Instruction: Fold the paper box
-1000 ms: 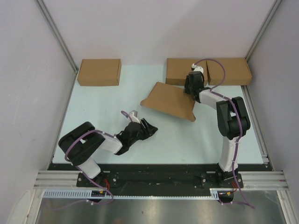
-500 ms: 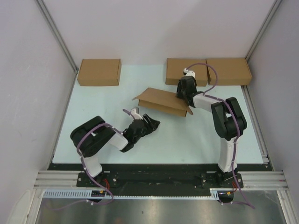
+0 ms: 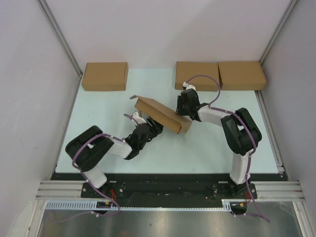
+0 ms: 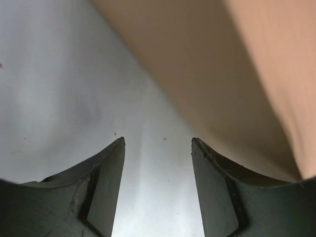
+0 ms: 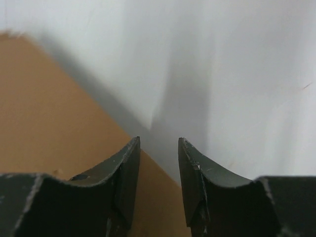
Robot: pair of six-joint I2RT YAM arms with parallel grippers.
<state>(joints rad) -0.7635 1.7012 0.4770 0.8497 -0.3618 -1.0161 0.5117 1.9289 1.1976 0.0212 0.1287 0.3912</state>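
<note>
Paper box sits near the middle of the table in the view from above. It is brown and long, and it looks tipped up, not flat. The table is pale blue-green, with plain white walls on three sides. Silver rails run up the corners of the room. Three smaller brown boxes lie flat at the far edge: one on the left and two side by side on the right. The left gripper is low on the table, just beside the near long side of the paper box. The right gripper is at the box's right end.

In the left wrist view, the left gripper has its two dark fingers wide apart. Only bare table shows between them. The paper box fills the upper right, close to the right finger. Its shadow lies on the table.

In the right wrist view, the right gripper has a small gap between its jaws. The paper box lies on the left, behind the left finger, and a bit of brown shows low in the gap. I cannot tell if the jaws are pinching it. The table on the right is white and blurry, with a grey shadow.
</note>
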